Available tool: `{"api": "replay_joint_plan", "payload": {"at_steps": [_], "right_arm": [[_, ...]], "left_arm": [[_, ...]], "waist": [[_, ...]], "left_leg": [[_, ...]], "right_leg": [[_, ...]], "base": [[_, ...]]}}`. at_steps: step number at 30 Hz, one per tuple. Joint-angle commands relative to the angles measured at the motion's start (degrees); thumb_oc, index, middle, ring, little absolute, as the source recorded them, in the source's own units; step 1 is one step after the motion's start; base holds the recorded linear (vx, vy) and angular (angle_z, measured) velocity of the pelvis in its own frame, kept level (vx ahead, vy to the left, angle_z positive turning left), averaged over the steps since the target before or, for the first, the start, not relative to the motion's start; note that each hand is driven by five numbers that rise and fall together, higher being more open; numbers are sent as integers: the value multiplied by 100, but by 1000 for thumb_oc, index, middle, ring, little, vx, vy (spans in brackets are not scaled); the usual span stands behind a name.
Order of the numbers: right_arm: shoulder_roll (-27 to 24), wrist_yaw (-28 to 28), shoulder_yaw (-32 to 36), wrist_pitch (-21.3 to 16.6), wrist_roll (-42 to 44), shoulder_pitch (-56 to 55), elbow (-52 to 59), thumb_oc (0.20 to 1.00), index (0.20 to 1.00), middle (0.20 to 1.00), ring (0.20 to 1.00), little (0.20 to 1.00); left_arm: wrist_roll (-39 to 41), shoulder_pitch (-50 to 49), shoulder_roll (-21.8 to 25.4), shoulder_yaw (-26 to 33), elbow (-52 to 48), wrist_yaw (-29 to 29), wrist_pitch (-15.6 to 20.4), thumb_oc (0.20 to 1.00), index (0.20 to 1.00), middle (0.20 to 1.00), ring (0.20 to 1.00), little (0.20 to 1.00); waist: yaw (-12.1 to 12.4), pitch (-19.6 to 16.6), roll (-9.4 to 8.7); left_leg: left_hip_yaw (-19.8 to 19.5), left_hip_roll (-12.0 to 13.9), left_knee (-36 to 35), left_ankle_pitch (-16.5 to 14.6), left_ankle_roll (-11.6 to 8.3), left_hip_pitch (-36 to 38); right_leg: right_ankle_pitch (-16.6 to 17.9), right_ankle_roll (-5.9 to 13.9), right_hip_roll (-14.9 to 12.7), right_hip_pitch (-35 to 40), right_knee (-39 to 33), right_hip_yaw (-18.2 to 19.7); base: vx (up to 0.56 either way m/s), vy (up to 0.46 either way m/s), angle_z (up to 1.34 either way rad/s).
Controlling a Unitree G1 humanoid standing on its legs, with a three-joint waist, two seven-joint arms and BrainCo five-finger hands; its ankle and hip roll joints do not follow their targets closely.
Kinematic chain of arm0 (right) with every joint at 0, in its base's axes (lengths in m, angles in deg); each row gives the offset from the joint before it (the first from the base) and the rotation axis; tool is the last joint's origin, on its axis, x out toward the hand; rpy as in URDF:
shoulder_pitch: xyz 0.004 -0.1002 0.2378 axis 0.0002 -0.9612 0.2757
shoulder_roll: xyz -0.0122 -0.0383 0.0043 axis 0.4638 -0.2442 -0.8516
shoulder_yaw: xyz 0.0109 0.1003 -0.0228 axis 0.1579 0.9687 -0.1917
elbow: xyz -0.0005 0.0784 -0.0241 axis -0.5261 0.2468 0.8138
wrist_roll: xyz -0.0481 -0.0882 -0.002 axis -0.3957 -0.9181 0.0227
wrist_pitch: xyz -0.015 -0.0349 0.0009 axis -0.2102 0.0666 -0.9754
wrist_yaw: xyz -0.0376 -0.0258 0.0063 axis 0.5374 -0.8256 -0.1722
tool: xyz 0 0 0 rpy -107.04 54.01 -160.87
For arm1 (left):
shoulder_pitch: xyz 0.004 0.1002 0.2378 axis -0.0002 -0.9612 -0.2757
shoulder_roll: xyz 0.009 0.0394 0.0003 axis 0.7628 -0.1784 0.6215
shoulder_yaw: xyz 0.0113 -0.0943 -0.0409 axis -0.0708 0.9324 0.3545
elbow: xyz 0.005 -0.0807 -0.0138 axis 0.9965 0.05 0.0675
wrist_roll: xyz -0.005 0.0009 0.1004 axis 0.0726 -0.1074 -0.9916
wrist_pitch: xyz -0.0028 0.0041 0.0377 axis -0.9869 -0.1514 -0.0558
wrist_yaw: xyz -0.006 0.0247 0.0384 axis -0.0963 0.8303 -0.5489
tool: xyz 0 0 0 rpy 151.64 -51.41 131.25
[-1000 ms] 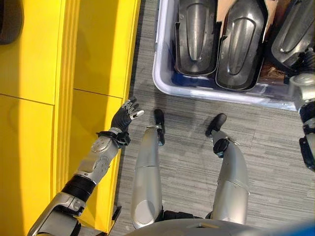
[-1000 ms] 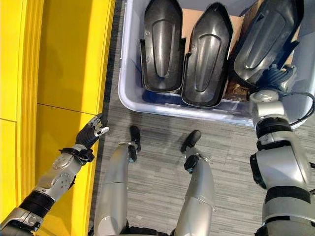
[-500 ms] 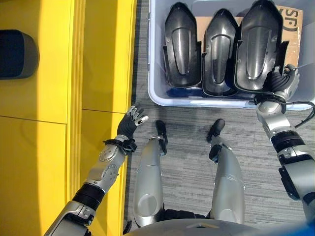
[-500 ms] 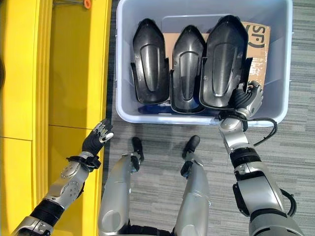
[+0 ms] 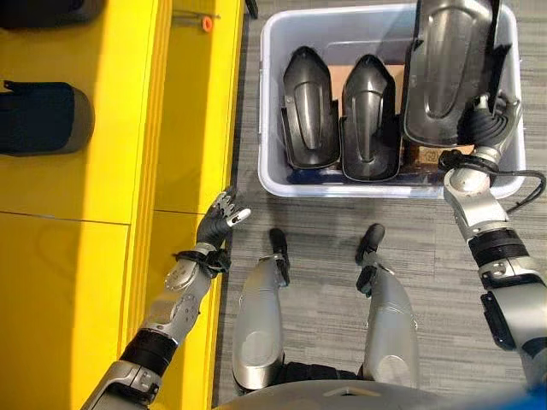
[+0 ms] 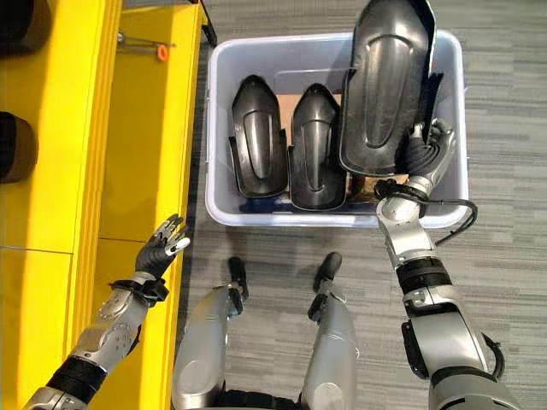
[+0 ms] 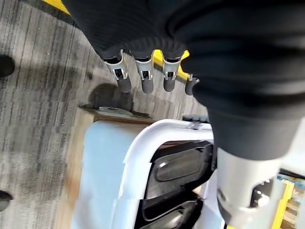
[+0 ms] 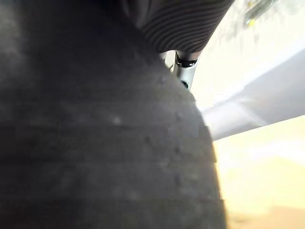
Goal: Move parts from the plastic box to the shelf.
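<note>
A pale plastic box (image 5: 270, 179) stands on the grey floor ahead of me. Two black moulded parts (image 5: 310, 120) (image 5: 369, 121) lean side by side inside it. A third, larger black part (image 6: 389, 85) is raised above the box's right end, with my right hand (image 6: 425, 155) shut round its lower edge. Up close in the right wrist view, that part's dark surface (image 8: 95, 133) hides most of the hand. My left hand (image 5: 218, 225) is open with straight fingers (image 7: 143, 81), held beside the yellow shelf (image 5: 111, 171) and touching nothing.
Dark parts (image 5: 43, 115) lie on the yellow shelf at the far left. A small orange piece (image 5: 206, 23) sits on the shelf's far edge. Brown cardboard (image 5: 338, 79) sits inside the box. Grey carpet lies between shelf and box.
The camera has tilted, so the whole box sits lower in view. My right hand has lifted the large black part up above the other two. The left hand has risen a little.
</note>
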Motion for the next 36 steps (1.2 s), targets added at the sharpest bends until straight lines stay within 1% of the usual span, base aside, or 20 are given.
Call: {"api": "replay_joint_plan", "payload": {"at_steps": [1,2,3,5,6,9,11,13,14,17,18,20,21,24,25,29,31,36], "right_arm": [[-123,398,346,-346,72,35,847,200,200,200,200,200],[-74,606,358,-286,199,-26,1066,200,200,200,200,200],[-23,870,369,-220,402,-94,1236,200,200,200,200,200],[28,1107,345,-166,573,-139,1352,200,200,200,200,200],[73,1345,331,-151,645,-175,1445,200,200,200,200,200],[259,1742,164,-6,830,-314,1780,200,200,200,200,200],[322,1818,99,48,864,-347,1889,200,200,200,200,200],[443,2085,-21,147,911,-408,2065,200,200,200,200,200],[503,2165,-96,259,1011,-434,2157,200,200,200,200,200],[651,2361,-259,337,1046,-505,2266,200,200,200,200,200],[748,2407,-341,417,1056,-562,2362,200,200,200,200,200],[863,2462,-470,485,1010,-660,2507,200,200,200,200,200],[922,2478,-552,547,1029,-719,2588,200,200,200,200,200],[989,2391,-738,705,1101,-810,2792,200,200,200,200,200],[1017,2452,-799,785,1183,-817,2812,200,200,200,200,200],[1104,2554,-983,868,1127,-809,2838,200,200,200,200,200],[1123,2628,-1099,994,1196,-839,2917,200,200,200,200,200],[1128,2761,-1284,1069,1139,-921,3050,200,200,200,200,200]], "left_arm": [[-236,-364,-59,110,-500,-156,354,1000,1000,1000,1000,1000],[-234,-423,-53,134,-537,-147,374,1000,1000,1000,1000,1000],[-229,-483,-48,176,-585,-158,371,1000,1000,1000,1000,1000],[-266,-556,-75,201,-583,-177,385,1000,1000,1000,1000,1000],[-247,-609,-79,234,-607,-188,382,1000,1000,1000,1000,1000],[-270,-715,-113,258,-641,-179,425,1000,1000,1000,1000,1000],[-292,-744,-120,259,-655,-192,436,1000,1000,1000,1000,1000],[-372,-798,-130,239,-710,-199,472,1000,1000,1000,1000,1000],[-362,-825,-135,234,-741,-210,467,1000,1000,1000,1000,1000],[-333,-906,-153,215,-810,-260,476,1000,1000,1000,1000,1000],[-347,-949,-158,209,-867,-294,449,1000,1000,1000,1000,1000],[-357,-1003,-149,182,-918,-402,427,1000,1000,1000,1000,1000],[-365,-1030,-135,149,-954,-451,384,1000,1000,1000,1000,1000],[-409,-1064,-119,79,-941,-616,380,1000,1000,1000,1000,1000],[-403,-1063,-113,67,-940,-656,351,1000,1000,1000,1000,1000],[-466,-1040,-140,-43,-949,-747,229,1000,1000,1000,1000,1000],[-487,-995,-162,-170,-955,-718,199,1000,1000,1000,1000,1000],[-520,-908,-133,-369,-990,-678,175,1000,1000,1000,1000,1000]], "waist": [[132,-44,96],[136,-44,94],[139,-44,95],[156,-44,95],[170,-44,99],[221,-44,99],[237,-44,101],[288,-44,106],[317,-63,110],[386,-103,124],[416,-132,131],[427,-162,151],[428,-172,154],[453,-212,176],[482,-225,185],[579,-260,187],[622,-283,176],[688,-301,150]], "left_leg": [[-208,-93,-344,140,-113,236],[-221,-103,-386,152,-108,351],[-183,-93,-445,273,-58,386],[-196,-100,-484,279,-57,515],[-213,-109,-511,287,-57,588],[-250,-124,-555,317,-54,751],[-265,-126,-576,330,-55,800],[-320,-137,-637,362,-57,888],[-341,-130,-682,396,-63,918],[-379,-117,-804,469,-75,1004],[-357,-86,-892,519,-93,1072],[-156,29,-1007,610,-130,1196],[-70,77,-1038,564,-212,1316],[214,133,-1190,679,-233,1482],[206,103,-1237,695,-228,1512],[126,-2,-1246,677,-177,1547],[96,-91,-1275,658,-141,1580],[50,-272,-1289,588,-63,1592]], "right_leg": [[-1160,497,-187,451,864,-244],[-1154,484,-186,572,823,-263],[-1049,403,-175,637,732,-336],[-1064,388,-174,780,698,-357],[-1077,381,-175,861,685,-374],[-1088,362,-201,1078,644,-453],[-1090,358,-208,1142,631,-482],[-1094,348,-223,1278,589,-547],[-1091,347,-228,1332,562,-582],[-1082,352,-239,1459,487,-657],[-1090,354,-261,1541,460,-731],[-1105,363,-316,1670,445,-910],[-1228,434,-377,1792,507,-973],[-1234,473,-464,1970,518,-1252],[-1241,490,-488,2017,510,-1305],[-1191,553,-549,2144,441,-1398],[-1108,626,-584,2244,303,-1426],[-841,753,-701,2394,-14,-1406]], "base": [[-8,85,-1],[-78,79,-3],[-79,60,2],[-49,54,7],[-20,53,10],[-35,51,15],[-32,35,12],[-45,55,7],[-32,52,12],[-29,55,25],[-35,68,20],[-4,64,24],[21,55,56],[-44,69,75],[-73,135,76],[-62,136,49],[-78,172,29],[-82,162,22]]}}
